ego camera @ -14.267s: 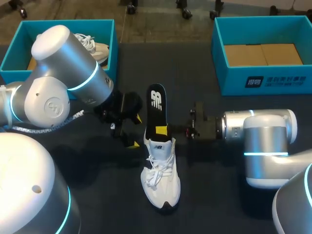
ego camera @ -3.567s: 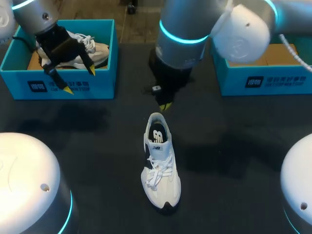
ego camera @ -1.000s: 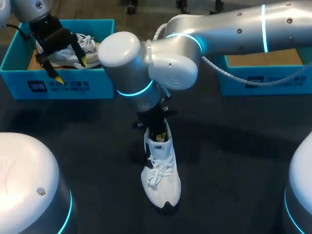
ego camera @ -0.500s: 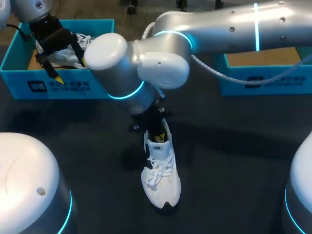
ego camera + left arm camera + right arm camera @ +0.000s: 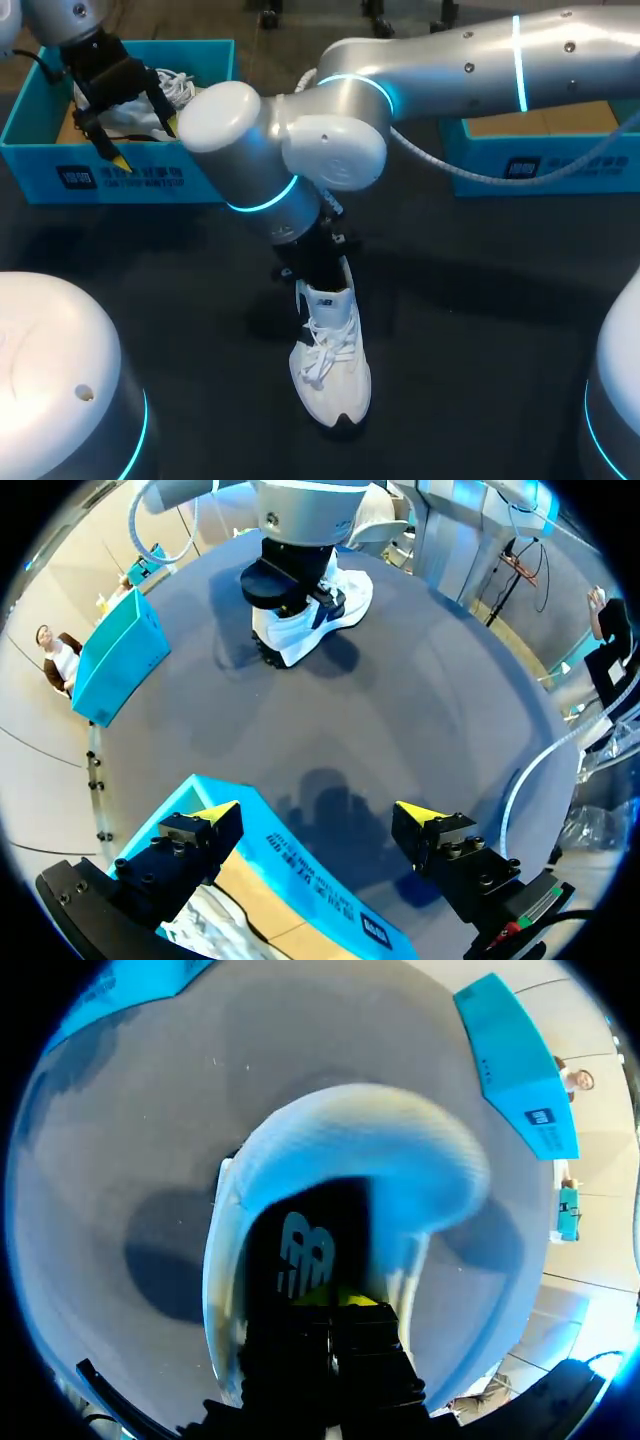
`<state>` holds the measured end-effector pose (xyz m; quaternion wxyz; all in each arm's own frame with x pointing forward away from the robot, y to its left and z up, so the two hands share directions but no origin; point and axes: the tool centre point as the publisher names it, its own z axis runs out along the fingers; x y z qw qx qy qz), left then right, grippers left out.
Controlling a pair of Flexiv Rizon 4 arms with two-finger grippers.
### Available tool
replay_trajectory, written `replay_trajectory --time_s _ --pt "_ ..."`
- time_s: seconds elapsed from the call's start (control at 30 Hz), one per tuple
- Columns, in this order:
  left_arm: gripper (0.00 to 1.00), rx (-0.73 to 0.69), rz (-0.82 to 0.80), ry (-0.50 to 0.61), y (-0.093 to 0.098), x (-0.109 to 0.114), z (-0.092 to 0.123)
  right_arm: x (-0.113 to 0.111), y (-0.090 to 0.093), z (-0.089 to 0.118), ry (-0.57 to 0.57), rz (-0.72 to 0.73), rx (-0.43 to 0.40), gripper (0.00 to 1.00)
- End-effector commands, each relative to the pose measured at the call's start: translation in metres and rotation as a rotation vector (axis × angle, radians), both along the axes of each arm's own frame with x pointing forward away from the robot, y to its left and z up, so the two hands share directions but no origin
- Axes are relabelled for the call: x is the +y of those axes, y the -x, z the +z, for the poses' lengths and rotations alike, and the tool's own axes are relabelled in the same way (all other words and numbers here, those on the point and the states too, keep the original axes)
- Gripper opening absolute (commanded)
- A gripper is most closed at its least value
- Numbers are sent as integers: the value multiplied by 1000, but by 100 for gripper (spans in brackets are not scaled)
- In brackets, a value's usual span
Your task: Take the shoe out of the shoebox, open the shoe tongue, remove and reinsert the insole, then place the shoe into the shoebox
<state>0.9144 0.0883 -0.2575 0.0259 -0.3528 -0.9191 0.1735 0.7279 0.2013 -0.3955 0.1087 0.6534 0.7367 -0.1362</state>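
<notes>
Both right jaws, pinched together, sit inside the white laced shoe [image 5: 330, 372]; best press the black insole [image 5: 300, 1252] flat, gently, while left jaws hang wide apart.

Left gripper [image 5: 145, 140] hangs spread wide at the table's [image 5: 480, 300] far left corner. Right gripper [image 5: 337, 1300], mid-table, seems closed.

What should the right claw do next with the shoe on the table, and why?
Probably lift the right claw straight up out of the shoe: it is shut, down inside at the insole, which looks seated flat in the heel, so pressing seems done.
</notes>
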Motion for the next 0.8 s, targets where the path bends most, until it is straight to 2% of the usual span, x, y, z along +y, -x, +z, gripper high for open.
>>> replay_trajectory --time_s 0.03,0.17,0.33,0.53,0.67,0.8 --pt "100 1 -2 -3 -1 0 0 -3 -3 -11 -32 1 18 0" --pt "100 1 -2 -3 -1 0 0 3 -1 -7 -53 11 13 0" --pt "100 1 -2 -3 -1 0 0 11 3 10 -50 30 -12 0" --pt "100 1 -2 -3 -1 0 0 4 4 28 -30 8 -60 0" --pt "100 1 -2 -3 -1 0 0 -3 -1 31 -35 2 -82 0" --pt "100 1 -2 -3 -1 0 0 -6 -9 24 -58 4 -78 0"
